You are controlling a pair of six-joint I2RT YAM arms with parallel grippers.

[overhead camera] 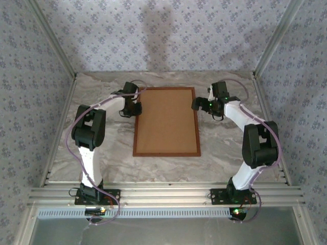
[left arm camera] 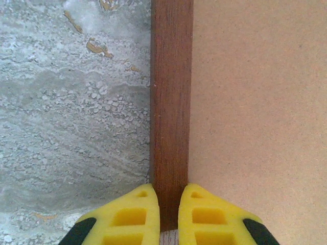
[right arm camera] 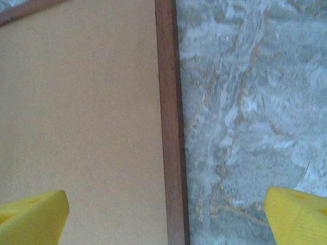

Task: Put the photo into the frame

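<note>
left gripper (left arm camera: 168,198) is clenched on the frame (left arm camera: 171,102) at its left bar; right gripper (right arm camera: 166,204) hangs released astride the right bar. step looks like grasping the frame; next, the right must close squarely.

Pale floral wallpaper (overhead camera: 168,35) surrounds a grey marbled tabletop (overhead camera: 102,153) edged with aluminium rails (overhead camera: 168,194).
</note>
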